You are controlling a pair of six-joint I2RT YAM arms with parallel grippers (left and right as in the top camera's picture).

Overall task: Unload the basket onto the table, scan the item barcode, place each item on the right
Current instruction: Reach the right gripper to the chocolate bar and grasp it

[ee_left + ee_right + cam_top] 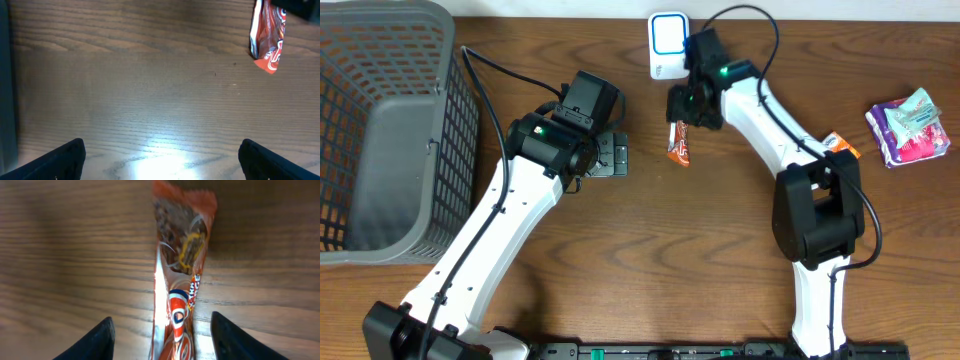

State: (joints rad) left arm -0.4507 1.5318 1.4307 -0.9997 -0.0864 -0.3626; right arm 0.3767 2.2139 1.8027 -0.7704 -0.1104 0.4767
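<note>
A: Surface: dark brown wooden table [620, 270], grain running left to right. Grey mesh basket [380, 130] at the left edge. Confirm?
B: Confirmed. White scanner with a blue face [666, 44] stands at the far edge, centre. Pink and purple packet [908, 125] lies off to the right, close beside a small orange packet.
A: Item location?
B: Snack bar [679, 145] in an orange and red wrapper lies flat on the wood, near the scanner on the robot's side, its long axis pointing roughly toward it.
A: Right gripper [161, 317]?
B: Over the bar's far end. In the wrist view the jaws are parted, one dark finger [95, 342] on each side of the wrapper, with bare wood showing in both gaps. It straddles the bar; no contact seen, no hold.
A: Left gripper [161, 145]?
B: Jaws spread wide, only bare table and a patch of glare between them. It hangs well above the table, left of the bar and apart from it; the bar's near end shows in the top right corner of its wrist view.
A: Barcode visible?
B: Cannot tell, the print is too blurred in every view
</note>
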